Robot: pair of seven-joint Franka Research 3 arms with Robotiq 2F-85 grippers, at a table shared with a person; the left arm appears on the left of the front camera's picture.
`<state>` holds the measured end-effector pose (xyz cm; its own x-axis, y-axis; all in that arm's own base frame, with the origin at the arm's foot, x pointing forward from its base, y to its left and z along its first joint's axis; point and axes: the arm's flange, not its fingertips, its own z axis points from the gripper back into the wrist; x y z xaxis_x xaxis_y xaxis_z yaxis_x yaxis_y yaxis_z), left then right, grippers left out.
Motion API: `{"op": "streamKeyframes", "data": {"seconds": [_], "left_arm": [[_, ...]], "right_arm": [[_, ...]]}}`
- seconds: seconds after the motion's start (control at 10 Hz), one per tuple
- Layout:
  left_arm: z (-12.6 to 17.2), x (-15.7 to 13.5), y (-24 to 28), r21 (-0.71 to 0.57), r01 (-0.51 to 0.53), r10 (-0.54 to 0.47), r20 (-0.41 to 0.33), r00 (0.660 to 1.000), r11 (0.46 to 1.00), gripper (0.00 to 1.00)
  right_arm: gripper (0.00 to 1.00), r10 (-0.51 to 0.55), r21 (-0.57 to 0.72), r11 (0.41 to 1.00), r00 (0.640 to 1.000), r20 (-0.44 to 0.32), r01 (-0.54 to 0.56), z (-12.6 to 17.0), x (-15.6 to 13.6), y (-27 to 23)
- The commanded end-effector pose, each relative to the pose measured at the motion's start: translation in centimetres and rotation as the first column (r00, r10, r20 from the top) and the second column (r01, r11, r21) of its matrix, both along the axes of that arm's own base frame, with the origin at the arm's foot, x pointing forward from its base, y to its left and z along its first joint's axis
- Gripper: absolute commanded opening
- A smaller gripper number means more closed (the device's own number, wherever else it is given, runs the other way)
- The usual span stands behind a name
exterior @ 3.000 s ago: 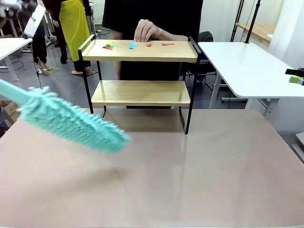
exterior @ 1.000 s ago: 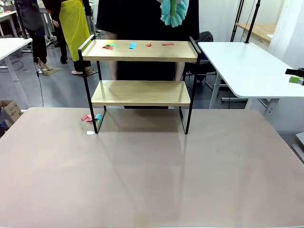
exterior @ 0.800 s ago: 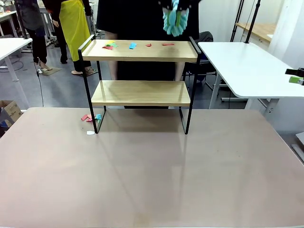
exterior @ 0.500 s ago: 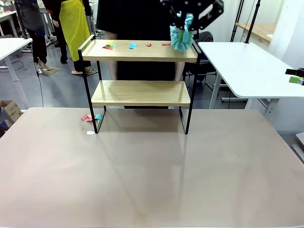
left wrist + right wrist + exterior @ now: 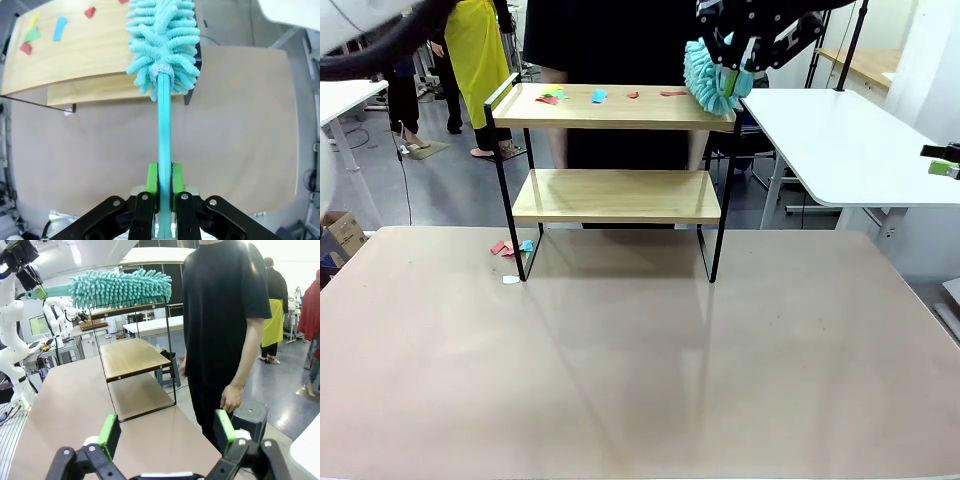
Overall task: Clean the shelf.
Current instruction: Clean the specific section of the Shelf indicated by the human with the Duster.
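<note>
At the bench (image 5: 640,380)'s far edge the shelf (image 5: 616,196) is parked; a teal duster (image 5: 710,78) is clamped in the left end effector (image 5: 164,176) at its top-right corner. Scraps (image 5: 598,96) are best swept sideways, head kept flat.

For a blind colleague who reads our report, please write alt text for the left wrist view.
The left gripper, shut on the teal handle of a fluffy duster, holds its head over one end of the top board of the shelf. Small coloured paper scraps lie at the board's other end; the beige table is below.
</note>
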<state>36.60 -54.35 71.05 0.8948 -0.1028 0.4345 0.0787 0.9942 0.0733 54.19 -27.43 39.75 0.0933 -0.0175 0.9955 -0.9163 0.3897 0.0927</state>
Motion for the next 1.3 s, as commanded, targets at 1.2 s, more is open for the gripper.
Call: {"op": "streamKeyframes", "data": {"seconds": [1.2], "left_arm": [[-1.8,3.9,6.7,0.071,-0.116,0.124,-0.109,0.986,0.991,0.13]], "right_arm": [[1.0,0.003,-0.001,1.0,1.0,0.007,-0.003,0.4,0.1,0.2]]}}
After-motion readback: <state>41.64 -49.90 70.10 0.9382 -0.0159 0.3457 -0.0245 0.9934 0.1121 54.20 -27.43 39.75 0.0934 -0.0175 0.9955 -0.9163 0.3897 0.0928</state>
